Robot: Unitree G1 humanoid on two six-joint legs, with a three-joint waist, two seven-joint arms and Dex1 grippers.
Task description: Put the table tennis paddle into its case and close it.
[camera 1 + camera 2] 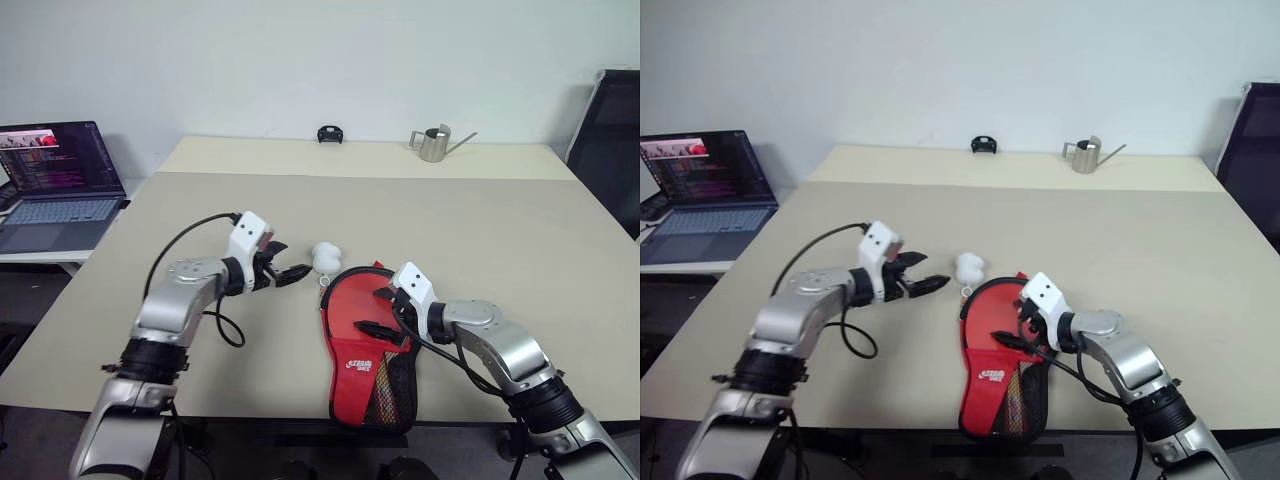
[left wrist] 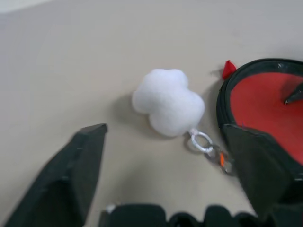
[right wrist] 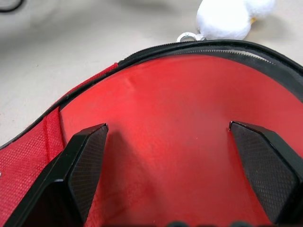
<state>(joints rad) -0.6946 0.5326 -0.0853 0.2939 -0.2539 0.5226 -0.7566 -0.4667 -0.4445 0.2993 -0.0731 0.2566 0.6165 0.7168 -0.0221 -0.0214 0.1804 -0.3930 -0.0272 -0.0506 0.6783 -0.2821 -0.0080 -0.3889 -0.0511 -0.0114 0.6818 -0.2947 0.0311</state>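
On a wide beige table [image 1: 500,230], near its front edge: the case [image 1: 362,350], red side up, mesh panel toward the front edge, rounded end pointing away, laid flat probably so the zip around the rim can be reached. Paddle itself not to be told apart; possibly already inside, judging by the full, flat shape. Above the red panel, the right gripper [image 1: 385,310], fingers [image 3: 85,161] spread wide, empty, seemingly placed to press the case still. Left of the rounded end, the left gripper [image 1: 290,272], fingers [image 2: 78,161] also wide apart, empty, aimed at the white pull charm [image 1: 326,257] lying just beyond the rim, likely to draw the zip closed.
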